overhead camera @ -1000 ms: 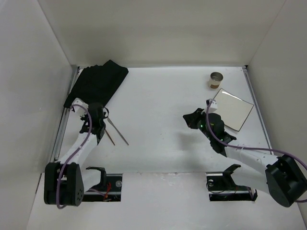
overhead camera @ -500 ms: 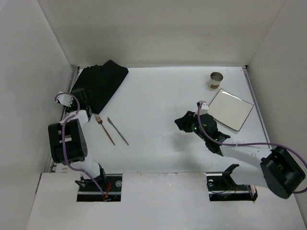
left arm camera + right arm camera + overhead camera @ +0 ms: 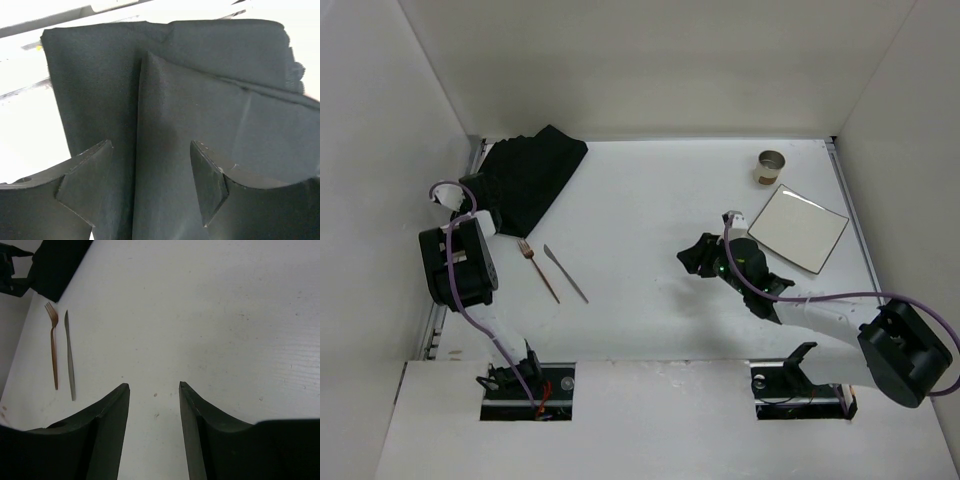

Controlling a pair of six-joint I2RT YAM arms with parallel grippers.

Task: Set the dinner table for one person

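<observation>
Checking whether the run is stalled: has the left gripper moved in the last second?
Yes. The left gripper swung left and farther out, from the fork to over the black placemat.

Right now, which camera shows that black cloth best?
The top view. Nearly all of the cloth shows there, lying folded in the far left corner of the table. The left wrist view sees its folds close up, but the lower part is cut off. The right wrist view catches only one corner.
</observation>
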